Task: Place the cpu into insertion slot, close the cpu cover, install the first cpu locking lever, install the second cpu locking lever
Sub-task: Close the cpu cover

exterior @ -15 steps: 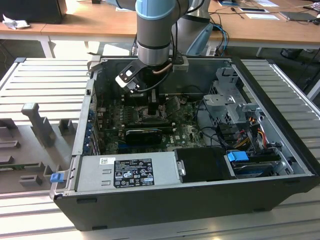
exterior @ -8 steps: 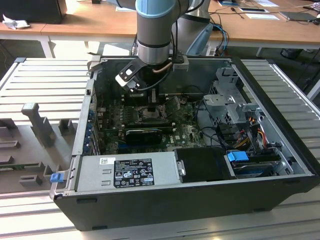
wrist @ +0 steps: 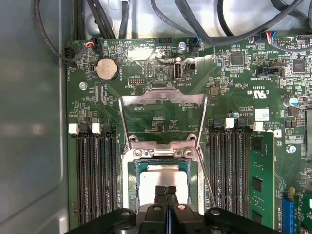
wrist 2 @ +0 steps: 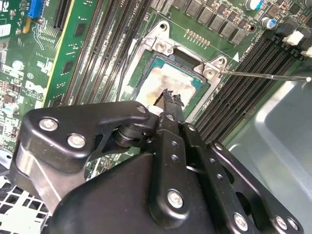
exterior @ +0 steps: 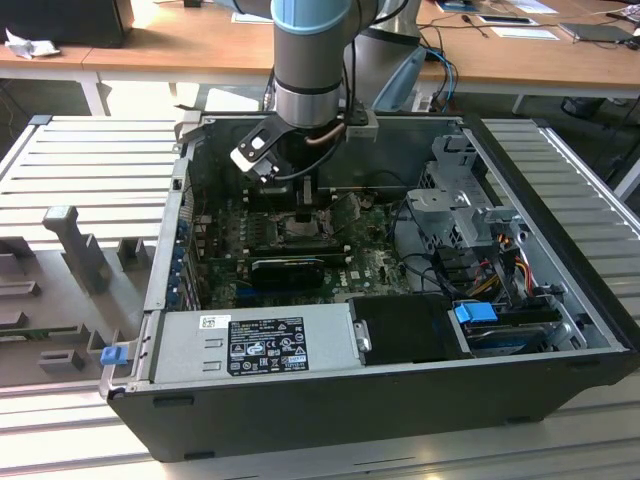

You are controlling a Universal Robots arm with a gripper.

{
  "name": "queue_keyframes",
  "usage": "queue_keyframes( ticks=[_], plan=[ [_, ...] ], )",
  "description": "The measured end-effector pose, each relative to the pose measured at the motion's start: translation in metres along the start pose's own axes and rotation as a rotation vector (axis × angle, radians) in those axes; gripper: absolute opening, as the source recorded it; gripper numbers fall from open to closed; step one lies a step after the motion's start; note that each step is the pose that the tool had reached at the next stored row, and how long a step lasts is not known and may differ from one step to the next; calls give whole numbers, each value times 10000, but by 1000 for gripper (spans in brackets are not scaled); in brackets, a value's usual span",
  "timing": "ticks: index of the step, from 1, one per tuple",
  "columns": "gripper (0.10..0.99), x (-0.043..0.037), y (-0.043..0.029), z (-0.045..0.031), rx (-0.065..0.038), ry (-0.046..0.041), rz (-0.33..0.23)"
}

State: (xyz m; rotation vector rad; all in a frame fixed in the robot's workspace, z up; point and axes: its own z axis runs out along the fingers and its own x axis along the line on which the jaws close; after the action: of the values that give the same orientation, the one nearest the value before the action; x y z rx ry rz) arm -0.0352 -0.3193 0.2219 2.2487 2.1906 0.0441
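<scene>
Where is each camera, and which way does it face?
Exterior view: off the arm, looking down into the open computer case; the arm reaches in.
First wrist view: on the arm, looking along the tool at the open cover.
Second wrist view: on the arm, slanting past the tool's body.
Both wrist views show the shut tool over the chip.

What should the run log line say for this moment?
cpu: seated in slot | cover: open, raised | lever: not locked | gripper: shut, over cpu
</scene>
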Motion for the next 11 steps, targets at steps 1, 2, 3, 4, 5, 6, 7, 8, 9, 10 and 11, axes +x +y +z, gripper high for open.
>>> queue_keyframes(
  ticks=[1,2,3,4,5,6,7,8,9,10,11],
  plan=[
    [106,1,3,-9,-1,3,1],
    [106,-10,34,-10,16,10,5],
    [106,-15,70,-8,49,22,4],
    [106,-15,74,-9,61,28,6],
    [106,-16,74,-14,63,26,7],
    [106,-16,74,-33,62,28,7],
    [106,-14,76,-83,61,30,6],
    [106,-13,77,-115,60,30,6],
    [106,-13,77,-149,61,29,6],
    [106,-12,78,-163,61,29,6],
    [106,-12,78,-175,61,30,6]
  ],
)
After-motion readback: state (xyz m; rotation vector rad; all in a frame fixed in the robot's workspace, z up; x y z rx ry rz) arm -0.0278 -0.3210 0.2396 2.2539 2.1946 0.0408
